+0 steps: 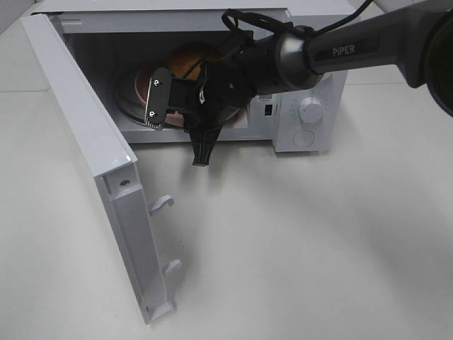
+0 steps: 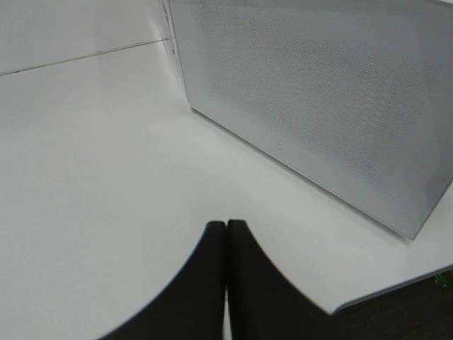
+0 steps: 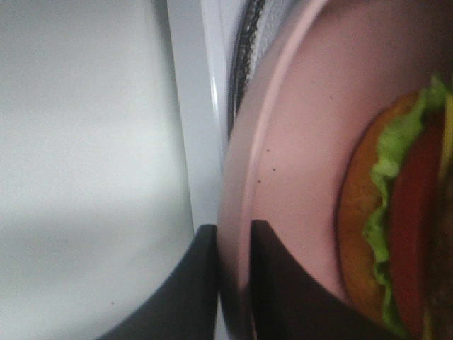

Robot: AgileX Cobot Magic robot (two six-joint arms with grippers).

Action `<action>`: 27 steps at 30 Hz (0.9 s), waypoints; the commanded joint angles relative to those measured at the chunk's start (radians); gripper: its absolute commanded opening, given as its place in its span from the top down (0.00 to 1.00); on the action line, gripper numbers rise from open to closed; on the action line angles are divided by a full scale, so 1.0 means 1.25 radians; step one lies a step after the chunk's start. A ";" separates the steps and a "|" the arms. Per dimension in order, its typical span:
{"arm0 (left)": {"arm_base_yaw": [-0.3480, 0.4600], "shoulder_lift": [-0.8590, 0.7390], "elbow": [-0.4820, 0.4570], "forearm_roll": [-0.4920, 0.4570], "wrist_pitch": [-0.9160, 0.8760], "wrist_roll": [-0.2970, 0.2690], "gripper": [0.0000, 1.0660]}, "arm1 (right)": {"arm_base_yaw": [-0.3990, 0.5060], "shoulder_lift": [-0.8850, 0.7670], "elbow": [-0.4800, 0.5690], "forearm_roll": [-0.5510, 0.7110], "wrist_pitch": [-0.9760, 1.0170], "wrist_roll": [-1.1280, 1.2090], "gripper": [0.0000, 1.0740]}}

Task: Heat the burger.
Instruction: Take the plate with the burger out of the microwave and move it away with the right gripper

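While the burger (image 1: 185, 60) sits on the pink plate (image 1: 141, 86) inside the open microwave (image 1: 311, 106), the high view shows the right gripper (image 1: 170, 106) at the plate's near edge; my judgement is to keep the plate level, settle it on the turntable, then back straight out past the hinged door (image 1: 85, 142). From the left wrist, the left gripper (image 2: 226, 244) is closed on nothing above the matte white desk (image 2: 92, 163), beside the door's perforated panel. From the right wrist, dark fingers (image 3: 272, 283) pinch the thin, smooth plate rim; glossy bun, frilly lettuce, red tomato.
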 commanded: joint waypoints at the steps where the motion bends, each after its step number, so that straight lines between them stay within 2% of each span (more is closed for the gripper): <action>1: 0.002 -0.017 0.002 -0.001 -0.011 -0.007 1.00 | -0.003 0.000 0.006 0.015 0.051 0.012 1.00; 16: 0.002 -0.017 0.002 -0.001 -0.011 -0.007 1.00 | -0.001 -0.034 0.006 0.018 0.129 -0.003 1.00; 22: 0.002 -0.017 0.002 -0.001 -0.011 -0.007 1.00 | -0.001 -0.062 0.013 0.018 0.185 -0.063 1.00; 27: 0.002 -0.017 0.002 -0.001 -0.011 -0.007 1.00 | -0.001 -0.106 0.054 0.018 0.201 -0.150 1.00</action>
